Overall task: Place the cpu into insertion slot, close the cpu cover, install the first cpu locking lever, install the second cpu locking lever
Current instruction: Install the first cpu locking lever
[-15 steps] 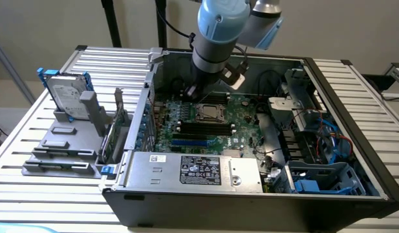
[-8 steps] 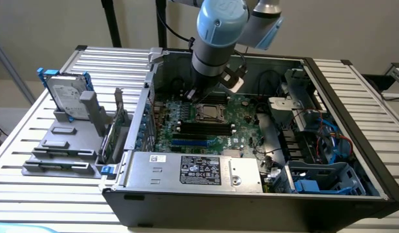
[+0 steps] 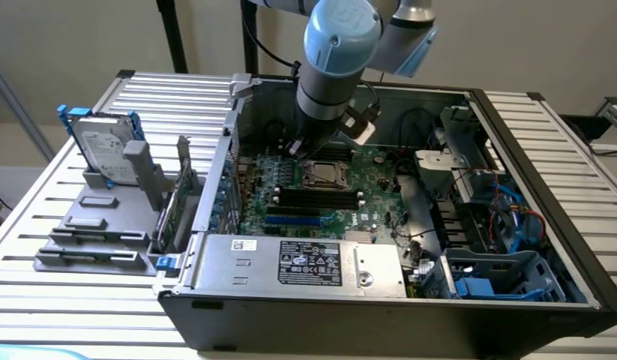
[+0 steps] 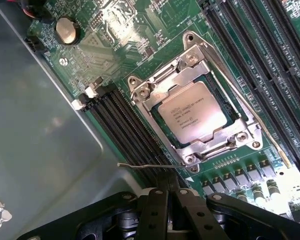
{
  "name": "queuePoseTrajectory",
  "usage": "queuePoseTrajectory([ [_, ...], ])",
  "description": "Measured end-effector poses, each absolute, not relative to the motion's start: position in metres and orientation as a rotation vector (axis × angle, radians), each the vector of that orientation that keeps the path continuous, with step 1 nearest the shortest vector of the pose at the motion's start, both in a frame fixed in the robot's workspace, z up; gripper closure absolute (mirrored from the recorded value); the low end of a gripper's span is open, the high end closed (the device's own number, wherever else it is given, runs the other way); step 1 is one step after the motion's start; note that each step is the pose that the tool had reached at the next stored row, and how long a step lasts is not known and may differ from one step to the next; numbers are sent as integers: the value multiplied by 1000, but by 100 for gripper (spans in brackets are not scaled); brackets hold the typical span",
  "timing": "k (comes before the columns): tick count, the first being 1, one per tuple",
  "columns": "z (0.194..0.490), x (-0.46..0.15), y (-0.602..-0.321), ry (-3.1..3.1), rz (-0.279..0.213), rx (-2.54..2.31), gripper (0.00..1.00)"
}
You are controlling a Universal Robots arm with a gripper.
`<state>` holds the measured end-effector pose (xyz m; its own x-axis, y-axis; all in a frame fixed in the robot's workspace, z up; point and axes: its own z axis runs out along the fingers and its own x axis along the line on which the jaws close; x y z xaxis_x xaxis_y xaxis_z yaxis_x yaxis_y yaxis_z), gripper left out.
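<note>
- Exterior view: an open computer case [image 3: 533, 180] lies on its side on a slatted metal table [image 3: 78, 307], with the green motherboard [image 3: 378, 202] facing up.
- The robot arm [image 3: 333, 60] reaches down into the case. Its gripper [image 3: 305, 152] hangs just above the board, beside the insertion slot [image 3: 321, 174], at the corner nearer the exterior view's left.
- The grey power supply [image 3: 288, 262], with its white-and-black label, sits along the near edge of the case.
- Outside the case, toward the exterior view's left, a hard drive [image 3: 96, 146] stands upright in a grey holder [image 3: 98, 225].
- Wrist view: the cpu [image 4: 192, 112] lies flat in the insertion slot [image 4: 224, 106], silvery top up and printed text showing.
- The cpu cover [image 4: 145, 92] is folded down, and its frame rings the chip.
- One thin wire locking lever [image 4: 145, 165] juts out from the socket corner and crosses over the black memory slots [image 4: 122, 125]. It passes just beside the gripper [image 4: 167, 194]; I cannot tell whether they touch.
- A second locking lever [image 4: 255, 121] runs along the opposite side of the socket.
- The black fingers [image 4: 155, 210] are pressed together, closed, with nothing seen between them.
- A coin cell battery [image 4: 67, 31] sits on the board, well apart from the socket.
</note>
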<state>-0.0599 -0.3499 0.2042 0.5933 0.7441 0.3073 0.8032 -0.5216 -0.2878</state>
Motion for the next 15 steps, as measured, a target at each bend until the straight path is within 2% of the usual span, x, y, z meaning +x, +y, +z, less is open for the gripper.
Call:
queuePoseTrajectory([
  [15,201,-51,-349,-1247,-184,-2442,89],
])
